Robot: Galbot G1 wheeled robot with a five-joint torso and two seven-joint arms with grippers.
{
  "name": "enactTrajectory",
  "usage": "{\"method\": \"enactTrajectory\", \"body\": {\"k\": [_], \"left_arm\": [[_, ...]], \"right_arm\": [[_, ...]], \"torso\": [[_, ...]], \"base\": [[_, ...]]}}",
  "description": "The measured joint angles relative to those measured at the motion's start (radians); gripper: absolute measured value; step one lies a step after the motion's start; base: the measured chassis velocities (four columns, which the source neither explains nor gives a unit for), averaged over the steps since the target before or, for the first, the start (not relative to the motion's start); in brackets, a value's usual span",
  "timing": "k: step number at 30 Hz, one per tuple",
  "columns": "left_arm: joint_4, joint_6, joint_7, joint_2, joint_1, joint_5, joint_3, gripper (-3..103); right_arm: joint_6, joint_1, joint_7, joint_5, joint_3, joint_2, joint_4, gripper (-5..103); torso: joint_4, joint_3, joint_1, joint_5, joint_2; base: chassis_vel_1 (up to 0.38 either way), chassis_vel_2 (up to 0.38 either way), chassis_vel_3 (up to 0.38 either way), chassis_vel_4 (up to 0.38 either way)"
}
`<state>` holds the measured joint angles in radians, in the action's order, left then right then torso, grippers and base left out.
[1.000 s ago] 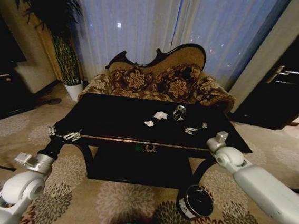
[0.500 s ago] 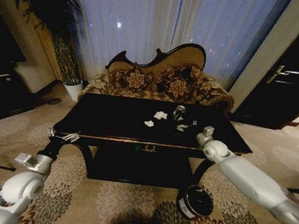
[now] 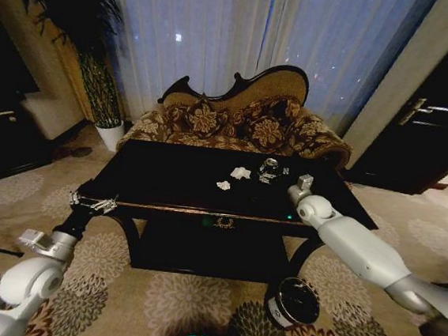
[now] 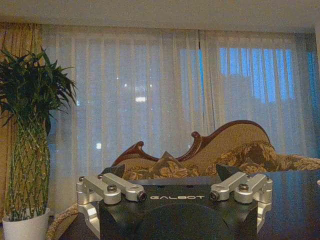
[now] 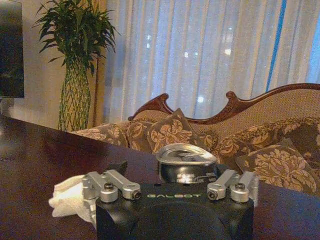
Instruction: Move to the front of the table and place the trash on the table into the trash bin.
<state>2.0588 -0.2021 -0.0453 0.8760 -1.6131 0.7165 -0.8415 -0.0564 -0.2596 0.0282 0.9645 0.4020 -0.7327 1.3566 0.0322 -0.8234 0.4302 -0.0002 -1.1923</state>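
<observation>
1. Right arm has swung in over the last second: the right pincer (image 3: 285, 172) was over the table's right part and is now further in, just beside the crushed metal can (image 3: 268, 170).
2. Right wrist view: the can (image 5: 186, 161) sits dead ahead between the linkage arms, with a white lump (image 5: 67, 196) near one side. Jaws look spread, nothing held; the fingertips are hidden behind the body, so this is a judgement.
3. Meaning: the approach looks about done and the can is the likely first pick. Nothing is binned yet.
4. Left arm has barely moved. The left pincer (image 3: 94, 202) is parked at the table's near-left corner, off the top. In the left wrist view the jaws look open and empty (image 4: 175, 197).
5. Base is unchanged and already in front of the table.
6. Count on the table: 1 can, 2 white paper lumps, one far (image 3: 241, 173) and one nearer (image 3: 223, 185). The small wrapper piece can't be made out now, as the arm covers that spot.
7. 1 bin (image 3: 294, 302), on the carpet at near right, below the table edge, under the right arm.
</observation>
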Motion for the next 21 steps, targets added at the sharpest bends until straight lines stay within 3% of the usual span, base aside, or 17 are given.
{"method": "enactTrajectory", "body": {"k": [4,7,10,13,21], "left_arm": [[0.000,0.000,0.000,-0.001,-0.001,0.002,-0.006,100],[0.000,0.000,0.000,-0.001,-0.003,0.003,-0.010,100],[0.000,0.000,0.000,0.000,-0.003,0.004,-0.010,100],[0.000,0.000,0.000,0.001,-0.001,0.004,-0.007,100],[0.006,-0.001,0.000,0.006,0.001,0.003,-0.003,100]], "right_arm": [[-0.007,0.002,-0.001,-0.010,0.006,-0.010,-0.007,79],[-0.011,0.001,-0.005,-0.013,0.006,-0.016,-0.009,62],[-0.012,-0.004,-0.007,-0.015,0.002,-0.016,-0.009,57],[-0.012,-0.013,-0.008,-0.018,-0.004,-0.009,-0.003,41],[-0.013,-0.026,-0.013,-0.020,-0.019,0.012,0.020,30]], "torso": [[0.0001,0.000,0.000,0.0002,0.000],[0.0000,0.000,0.000,0.0002,0.000],[0.0001,0.000,0.000,0.0002,0.000],[0.0000,0.000,0.000,0.0002,0.000],[0.0001,0.000,0.000,0.0002,0.000]], "base": [[0.000,0.000,0.000,0.000],[0.000,0.000,0.000,0.000],[0.000,0.000,0.000,0.000],[0.000,0.000,0.000,0.000],[0.000,0.000,0.000,0.000]]}}
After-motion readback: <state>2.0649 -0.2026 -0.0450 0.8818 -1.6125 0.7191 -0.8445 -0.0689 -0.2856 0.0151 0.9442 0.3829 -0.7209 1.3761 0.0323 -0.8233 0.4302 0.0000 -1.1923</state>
